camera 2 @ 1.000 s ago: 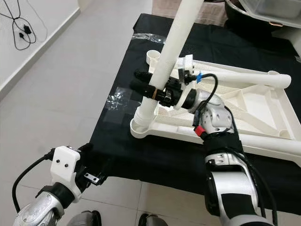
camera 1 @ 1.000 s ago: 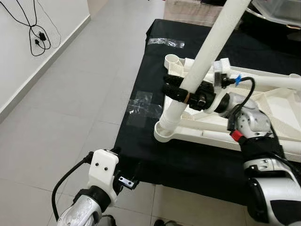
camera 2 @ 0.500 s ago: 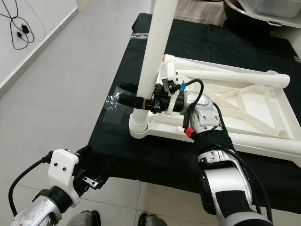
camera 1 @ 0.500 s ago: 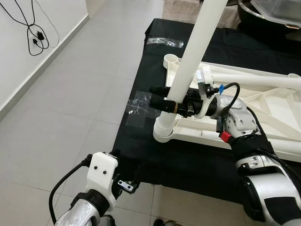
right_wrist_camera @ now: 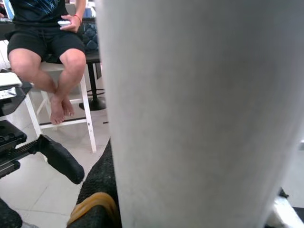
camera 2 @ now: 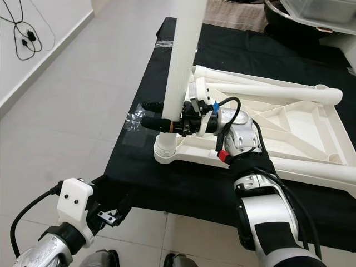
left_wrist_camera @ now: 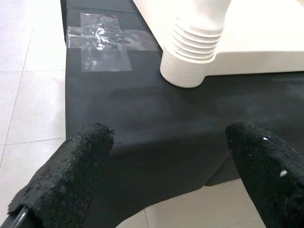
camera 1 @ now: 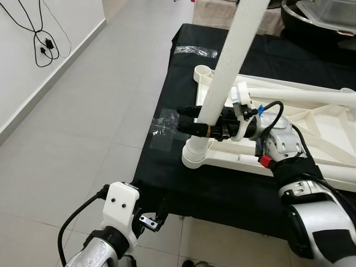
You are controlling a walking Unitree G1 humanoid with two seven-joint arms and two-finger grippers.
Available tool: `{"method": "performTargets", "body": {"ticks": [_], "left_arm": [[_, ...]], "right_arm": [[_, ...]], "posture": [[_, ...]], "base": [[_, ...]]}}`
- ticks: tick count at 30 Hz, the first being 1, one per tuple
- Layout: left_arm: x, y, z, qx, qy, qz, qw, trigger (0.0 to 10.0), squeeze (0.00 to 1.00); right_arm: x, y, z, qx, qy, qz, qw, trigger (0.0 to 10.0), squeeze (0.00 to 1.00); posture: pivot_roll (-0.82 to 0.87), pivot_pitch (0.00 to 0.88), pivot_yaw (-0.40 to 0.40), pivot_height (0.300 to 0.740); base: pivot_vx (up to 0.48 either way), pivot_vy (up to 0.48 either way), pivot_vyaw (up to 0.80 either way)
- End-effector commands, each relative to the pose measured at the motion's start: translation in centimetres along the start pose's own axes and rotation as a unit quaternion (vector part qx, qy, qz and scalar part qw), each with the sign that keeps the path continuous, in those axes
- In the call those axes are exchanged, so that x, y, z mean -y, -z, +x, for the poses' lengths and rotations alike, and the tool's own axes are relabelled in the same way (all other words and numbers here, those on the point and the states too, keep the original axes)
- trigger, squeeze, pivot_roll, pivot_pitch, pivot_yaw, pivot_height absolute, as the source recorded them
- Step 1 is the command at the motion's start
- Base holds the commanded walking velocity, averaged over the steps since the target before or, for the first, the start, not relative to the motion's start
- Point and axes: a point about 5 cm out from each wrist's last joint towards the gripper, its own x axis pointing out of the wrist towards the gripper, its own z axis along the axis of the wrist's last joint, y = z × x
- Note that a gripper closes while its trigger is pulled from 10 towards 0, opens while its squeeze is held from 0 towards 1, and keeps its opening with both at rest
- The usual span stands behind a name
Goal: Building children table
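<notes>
white leg tube seated tilted in upturned tabletop corner socket.

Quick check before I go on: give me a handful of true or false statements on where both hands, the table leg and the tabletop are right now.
1. The right hand is closed around the white cylindrical plastic table leg. True.
2. The leg's lower end sits in the ribbed corner socket of the white plastic upside-down tabletop. True.
3. The left hand grips the leg from the other side. False: it is open, low by the near edge of the black cloth-covered platform, holding nothing.
4. The tabletop lies on bare floor tiles. False: it rests on the black platform.
5. Clear tape is stuck to the black cloth beside the socket. True.
</notes>
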Motion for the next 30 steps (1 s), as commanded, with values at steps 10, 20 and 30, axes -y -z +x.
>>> {"method": "performTargets", "body": {"ticks": [10,20,30], "left_arm": [[0.2,0.0,-0.5,-0.009,0.009,0.003,1.0,10.0,0.0],[0.1,-0.2,-0.5,-0.007,0.004,0.008,1.0,10.0,0.0],[0.0,-0.3,-0.1,-0.002,0.007,0.01,1.0,10.0,0.0]], "right_arm": [[-1.1,2.0,1.4,-0.023,-0.077,0.051,0.996,10.0,0.0],[-0.1,2.7,2.1,-0.012,0.014,0.06,0.998,10.0,0.0],[-0.6,3.7,1.3,-0.015,0.095,0.052,0.994,10.0,0.0]], "posture": [[0.16,0.202,-0.11,0.74],[0.17,0.211,-0.115,0.74],[0.15,0.208,-0.106,0.74]], "base": [[0.0,0.0,0.0],[0.0,0.0,0.0],[0.0,0.0,0.0]]}}
